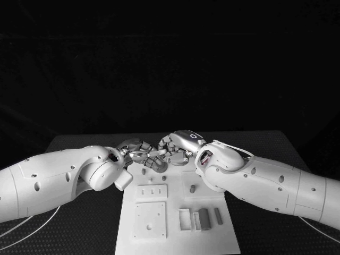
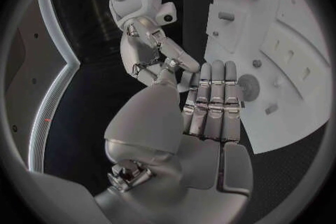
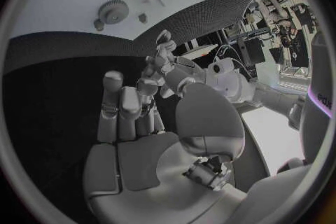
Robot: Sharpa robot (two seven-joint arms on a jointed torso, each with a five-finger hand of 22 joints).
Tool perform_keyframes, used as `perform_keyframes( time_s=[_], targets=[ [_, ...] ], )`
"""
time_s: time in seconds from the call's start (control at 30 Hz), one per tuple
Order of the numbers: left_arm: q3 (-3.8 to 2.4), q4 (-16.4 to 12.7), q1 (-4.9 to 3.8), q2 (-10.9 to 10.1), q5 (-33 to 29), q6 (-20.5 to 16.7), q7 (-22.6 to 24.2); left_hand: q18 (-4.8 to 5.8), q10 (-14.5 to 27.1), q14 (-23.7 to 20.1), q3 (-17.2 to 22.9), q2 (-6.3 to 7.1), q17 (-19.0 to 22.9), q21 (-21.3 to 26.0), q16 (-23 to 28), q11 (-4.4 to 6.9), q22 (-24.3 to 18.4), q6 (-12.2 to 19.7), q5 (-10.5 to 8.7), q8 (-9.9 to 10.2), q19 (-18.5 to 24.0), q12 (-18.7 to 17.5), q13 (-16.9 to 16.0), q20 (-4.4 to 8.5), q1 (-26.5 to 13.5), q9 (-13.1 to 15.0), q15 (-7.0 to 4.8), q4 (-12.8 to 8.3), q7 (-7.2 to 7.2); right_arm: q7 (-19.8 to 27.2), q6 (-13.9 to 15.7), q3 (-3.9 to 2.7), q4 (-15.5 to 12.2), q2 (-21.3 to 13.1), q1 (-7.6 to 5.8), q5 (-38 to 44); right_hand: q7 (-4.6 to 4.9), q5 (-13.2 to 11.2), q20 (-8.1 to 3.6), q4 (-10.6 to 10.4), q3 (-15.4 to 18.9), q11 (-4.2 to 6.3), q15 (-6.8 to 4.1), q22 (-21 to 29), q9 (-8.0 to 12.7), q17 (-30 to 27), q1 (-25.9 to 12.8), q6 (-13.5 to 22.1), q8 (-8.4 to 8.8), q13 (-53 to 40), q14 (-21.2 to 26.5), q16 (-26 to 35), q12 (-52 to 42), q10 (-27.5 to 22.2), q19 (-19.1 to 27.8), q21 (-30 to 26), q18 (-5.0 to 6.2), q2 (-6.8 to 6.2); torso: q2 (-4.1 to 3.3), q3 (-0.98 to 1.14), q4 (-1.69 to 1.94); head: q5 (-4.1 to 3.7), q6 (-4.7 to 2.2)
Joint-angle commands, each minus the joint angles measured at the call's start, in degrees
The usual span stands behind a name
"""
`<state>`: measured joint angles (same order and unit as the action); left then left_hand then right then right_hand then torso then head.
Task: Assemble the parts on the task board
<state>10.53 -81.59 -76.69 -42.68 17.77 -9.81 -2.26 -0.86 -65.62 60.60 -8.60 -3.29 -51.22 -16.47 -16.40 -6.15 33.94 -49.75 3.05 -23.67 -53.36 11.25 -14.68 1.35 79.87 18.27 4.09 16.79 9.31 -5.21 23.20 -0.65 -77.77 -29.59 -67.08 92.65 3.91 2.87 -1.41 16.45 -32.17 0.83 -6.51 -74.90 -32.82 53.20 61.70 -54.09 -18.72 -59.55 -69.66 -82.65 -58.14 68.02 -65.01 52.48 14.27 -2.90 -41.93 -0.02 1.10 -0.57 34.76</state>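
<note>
The white task board [image 1: 178, 234] lies in the middle of the table. Both hands meet above its far end. My left hand [image 1: 135, 151] [image 2: 210, 106] holds its fingers straight and side by side, thumb alongside. My right hand [image 1: 179, 146] [image 3: 129, 117] reaches in from the other side, and its fingertips touch those of the left hand [image 3: 162, 64]. The right hand [image 2: 150, 50] also shows in the left wrist view. No part is visible between the fingers. On the board lie a gear [image 2: 248, 88] [image 3: 112, 11], a small peg [image 1: 192, 188] and grey bars [image 1: 204, 218].
Two raised white plates [image 1: 152, 191] [image 1: 150, 219] with holes take up the board's left side. A white open frame [image 1: 185, 219] lies beside the grey bars. Black table [image 1: 86, 228] surrounds the board on every side.
</note>
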Motion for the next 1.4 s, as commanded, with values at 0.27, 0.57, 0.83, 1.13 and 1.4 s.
perform_keyframes(
  time_s=[0.27,0.57,0.83,1.13,1.4],
  targets=[
    [-0.19,0.02,-0.18,-0.03,-0.69,0.06,0.41,-0.57,-0.88,1.25,1.8,-0.48,-0.88,0.07,0.07,0.57,0.56,-1.5,-0.21,0.21,-0.97,0.25,-0.86,0.62,3.79,0.37,-0.46,0.0,-0.42,0.02,-0.66,0.14,-0.17,-0.04,0.23,0.3,1.57,0.02,-0.26,-0.11,0.2,0.11,-0.37,-0.7,-0.13,-0.11,-0.33,-2.22,-0.28,0.09,-0.08,0.15,-0.19,0.41,-0.23,0.28,0.73,-0.1,-0.02,0.03,-0.03,0.08,0.11],
    [-0.19,0.17,-0.18,-0.12,-0.38,-0.09,0.01,-0.49,-1.53,1.93,5.5,-0.04,-1.7,0.0,-0.01,0.9,0.95,-2.28,-0.15,0.18,-1.4,0.42,-1.59,0.91,5.88,0.58,-0.76,-0.1,-0.72,-0.18,-0.49,0.14,-0.15,-0.11,0.23,0.36,1.56,0.02,-0.28,-0.08,0.19,0.12,-0.38,-0.69,-0.15,-0.12,-0.33,-2.25,-0.26,0.1,-0.13,0.16,-0.19,0.44,-0.25,0.27,0.73,-0.1,-0.02,0.03,-0.01,0.07,0.19],
    [-0.19,0.22,-0.18,-0.16,-0.34,-0.16,-0.04,-0.36,-2.23,2.55,6.53,0.24,-2.18,-0.22,-0.77,1.24,1.37,-2.97,-0.16,0.09,-1.67,0.76,-2.17,1.19,6.05,0.75,-1.12,-0.13,-1.0,-0.26,-0.59,0.14,-0.13,-0.1,0.23,0.36,1.55,0.02,-0.29,-0.07,0.17,0.13,-0.39,-0.69,-0.16,-0.14,-0.34,-2.28,-0.25,0.12,-0.16,0.18,-0.19,0.46,-0.27,0.27,0.73,-0.09,-0.01,0.02,-0.02,0.06,0.22],
    [-0.19,0.29,-0.18,-0.25,-0.74,0.19,0.45,-0.19,-2.47,2.54,8.11,-1.82,-2.52,-0.2,-1.42,1.47,1.74,-3.41,-0.22,0.12,-1.49,0.85,-2.7,1.49,8.03,0.91,-1.36,-0.42,-1.26,-0.37,-0.56,0.14,0.04,-0.13,0.24,0.38,1.54,0.02,-0.31,-0.06,0.16,0.14,-0.4,-0.68,-0.18,-0.15,-0.36,-2.31,-0.23,0.13,-0.2,0.2,-0.19,0.48,-0.3,0.26,0.73,-0.08,0.01,0.0,-0.03,-0.05,0.25],
    [-0.19,0.23,-0.18,-0.27,-0.76,0.54,0.46,-0.02,-2.53,2.39,9.09,-2.28,-2.76,-0.09,-1.79,1.5,1.98,-3.49,-0.22,0.21,-1.25,0.83,-3.06,1.51,9.98,1.03,-1.38,-0.45,-1.29,-0.62,-0.44,0.14,0.28,-0.16,0.26,0.44,1.53,0.02,-0.32,-0.07,0.16,0.15,-0.41,-0.67,-0.2,-0.17,-0.39,-2.34,-0.21,0.15,-0.23,0.21,-0.18,0.5,-0.32,0.26,0.73,-0.09,-0.01,0.0,0.01,-0.04,0.18]
  ],
)
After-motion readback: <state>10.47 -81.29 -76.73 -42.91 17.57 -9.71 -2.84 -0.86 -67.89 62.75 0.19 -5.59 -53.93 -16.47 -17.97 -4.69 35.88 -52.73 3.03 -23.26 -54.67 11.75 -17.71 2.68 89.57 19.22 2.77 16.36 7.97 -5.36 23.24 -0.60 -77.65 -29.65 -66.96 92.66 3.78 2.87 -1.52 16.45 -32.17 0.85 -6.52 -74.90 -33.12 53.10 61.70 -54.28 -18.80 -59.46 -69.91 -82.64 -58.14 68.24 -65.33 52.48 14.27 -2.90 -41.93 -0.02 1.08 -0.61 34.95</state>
